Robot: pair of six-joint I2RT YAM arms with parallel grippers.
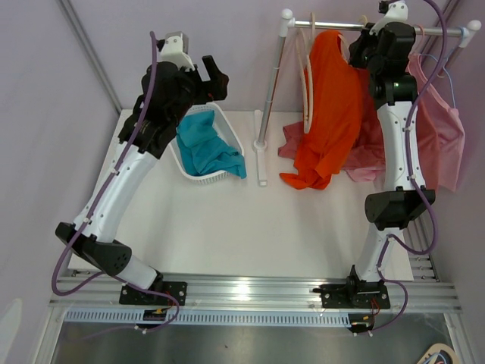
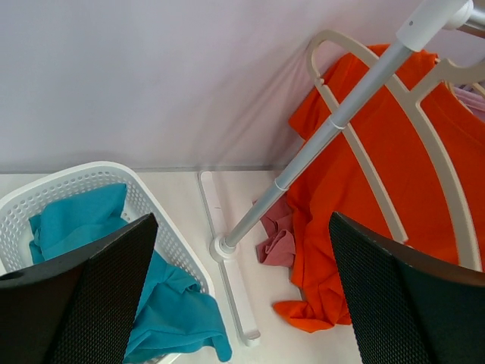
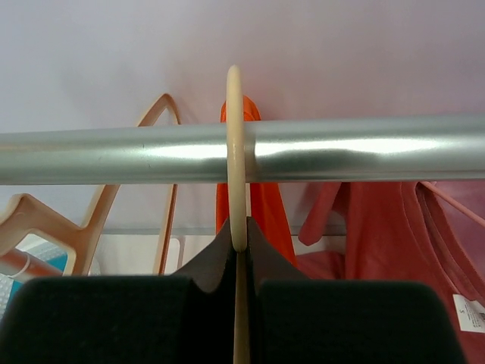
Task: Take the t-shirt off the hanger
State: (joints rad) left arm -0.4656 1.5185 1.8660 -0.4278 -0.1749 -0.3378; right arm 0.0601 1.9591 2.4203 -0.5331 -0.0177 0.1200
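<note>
An orange t-shirt [image 1: 330,106] hangs on a cream hanger [image 3: 236,152] toward the left end of the silver rail [image 3: 364,148], its hem touching the table [image 1: 227,227]. The right gripper [image 3: 239,235] is clenched on the hanger's hook just under the rail. The left gripper [image 2: 242,220] hovers released, holding nothing, above a white basket [image 2: 83,173] of teal cloth [image 1: 204,148] at far left. A red garment [image 3: 379,235] beside the t-shirt carries a white tag [image 3: 470,312], its print too small to read.

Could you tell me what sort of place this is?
Probably a robotics test cell staged as a laundry corner: a white table between lavender walls, a metal clothes rail carrying an orange t-shirt on a hanger, and a white laundry basket holding a teal garment.
</note>
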